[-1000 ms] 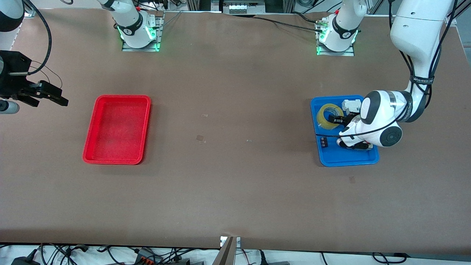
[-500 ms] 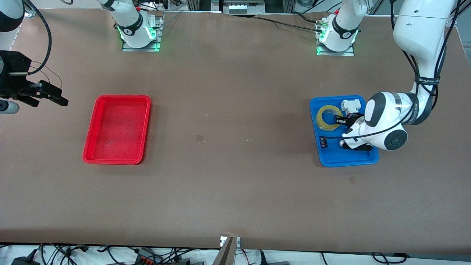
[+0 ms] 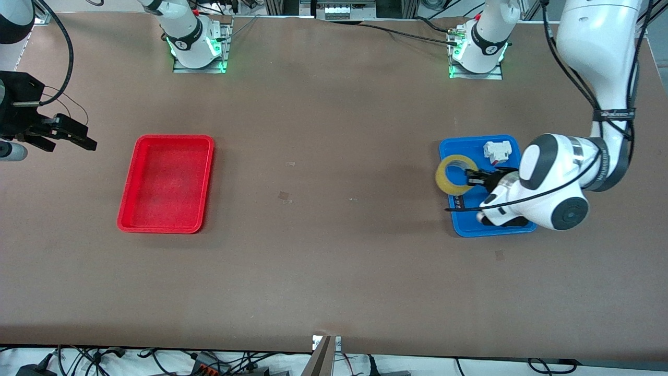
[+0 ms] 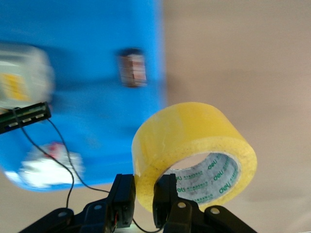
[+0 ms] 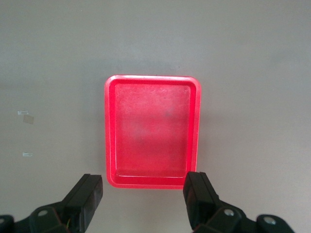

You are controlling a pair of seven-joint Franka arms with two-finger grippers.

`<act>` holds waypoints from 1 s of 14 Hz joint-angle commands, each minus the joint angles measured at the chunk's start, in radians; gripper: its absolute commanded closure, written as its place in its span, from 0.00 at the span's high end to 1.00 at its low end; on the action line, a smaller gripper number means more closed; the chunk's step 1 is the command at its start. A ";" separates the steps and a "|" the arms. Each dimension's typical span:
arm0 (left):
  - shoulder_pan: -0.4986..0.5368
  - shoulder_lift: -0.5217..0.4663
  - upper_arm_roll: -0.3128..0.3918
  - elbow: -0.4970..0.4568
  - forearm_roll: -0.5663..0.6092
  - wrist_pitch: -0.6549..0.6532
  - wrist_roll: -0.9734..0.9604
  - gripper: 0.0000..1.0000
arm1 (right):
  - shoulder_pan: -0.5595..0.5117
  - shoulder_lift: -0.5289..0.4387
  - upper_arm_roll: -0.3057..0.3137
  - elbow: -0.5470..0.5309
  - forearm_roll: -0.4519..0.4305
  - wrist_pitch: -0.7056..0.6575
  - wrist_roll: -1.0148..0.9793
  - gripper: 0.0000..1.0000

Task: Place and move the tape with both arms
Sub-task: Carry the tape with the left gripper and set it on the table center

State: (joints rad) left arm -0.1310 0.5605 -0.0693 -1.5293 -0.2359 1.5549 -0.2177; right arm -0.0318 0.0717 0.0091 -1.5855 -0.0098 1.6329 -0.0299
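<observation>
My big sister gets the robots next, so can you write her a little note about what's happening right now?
Left gripper: shut on the tape, lifted over the edge of the blue tray.
Right gripper: open, waiting in the air at the right arm's end of the table, near the red tray.
Done: tape picked up.
Left: carry it across, set it down, let the right arm move it. The red tray holds nothing yet.

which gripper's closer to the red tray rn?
Right. The right gripper hangs open at the right arm's table end beside the red tray; the left gripper grips the tape over the blue tray.
</observation>
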 commanded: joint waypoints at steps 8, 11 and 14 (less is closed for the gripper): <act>-0.467 0.286 0.005 0.239 -0.238 0.538 -0.776 0.04 | 0.038 0.054 0.008 0.007 -0.016 0.001 -0.016 1.00; -0.529 0.314 0.006 0.236 -0.226 0.610 -0.809 0.68 | 0.041 0.074 0.008 0.009 -0.007 0.004 -0.015 1.00; -0.515 0.268 0.023 0.233 -0.137 0.504 -0.810 1.00 | 0.049 0.094 0.008 0.009 -0.012 0.007 -0.016 1.00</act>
State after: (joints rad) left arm -0.6676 0.8691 -0.0660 -1.3171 -0.4387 2.1632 -1.0229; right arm 0.0128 0.1524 0.0129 -1.5864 -0.0101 1.6383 -0.0324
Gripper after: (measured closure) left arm 0.414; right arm 0.000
